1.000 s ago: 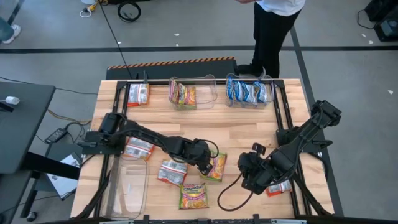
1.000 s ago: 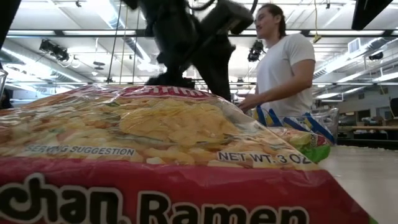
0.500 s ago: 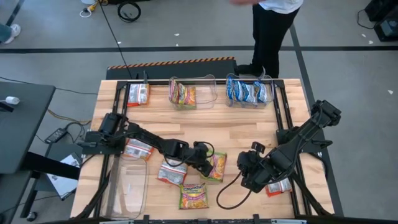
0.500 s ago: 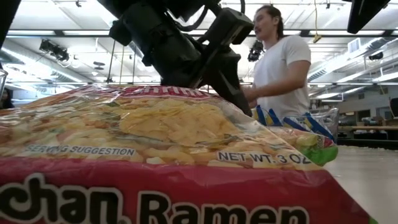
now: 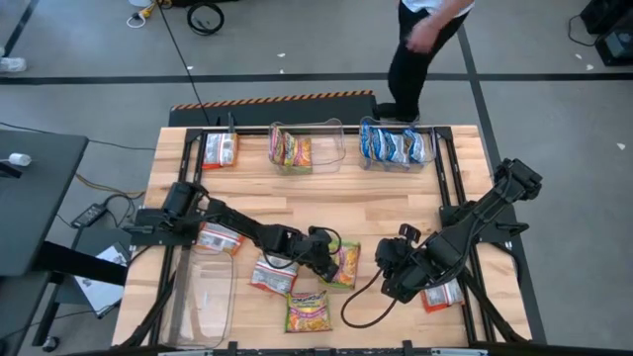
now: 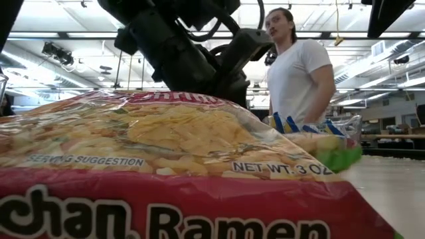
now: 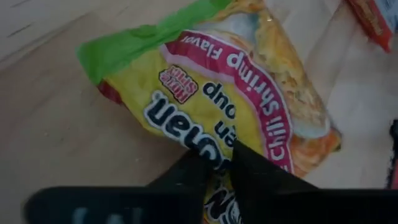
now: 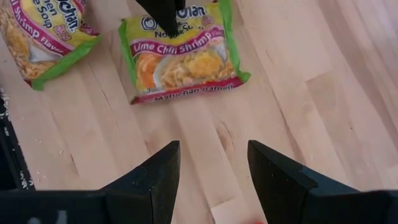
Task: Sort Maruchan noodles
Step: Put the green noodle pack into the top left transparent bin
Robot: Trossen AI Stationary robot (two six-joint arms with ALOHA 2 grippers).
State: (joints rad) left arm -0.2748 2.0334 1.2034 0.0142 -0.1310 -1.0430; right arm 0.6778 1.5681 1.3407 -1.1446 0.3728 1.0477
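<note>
A yellow-green Maruchan packet (image 5: 347,268) (image 7: 249,93) (image 8: 183,50) lies flat on the wooden table near its middle. My left gripper (image 5: 324,255) (image 7: 225,167) is shut on it. Loose packets lie around: a second yellow-green one (image 5: 309,310) (image 6: 166,153) at the near edge, and red-orange ones (image 5: 272,274) (image 5: 220,237) to the left. My right gripper (image 5: 389,281) (image 8: 210,163) hangs open above bare wood just right of the held packet. A red-orange packet (image 5: 442,295) lies partly under the right arm. My left gripper pinches the yellow-green packet's printed wrapper (image 7: 214,148) between its two fingers, at the logo end nearest the arm. The fingers slant down from the table's left. The packet lies on the table, its green-edged far end (image 7: 143,46) flat.
Along the far edge stand a clear tub with yellow-green packets (image 5: 305,146), a clear tub with blue packets (image 5: 396,143) and a red-orange packet (image 5: 220,150). An empty clear tub (image 5: 203,292) lies at the near left. A person in a white shirt (image 6: 302,76) stands behind the table.
My left gripper has sunk and tipped downward onto the yellow-green packet. The person behind the table has shifted toward the table's left. My right arm has kept still.
</note>
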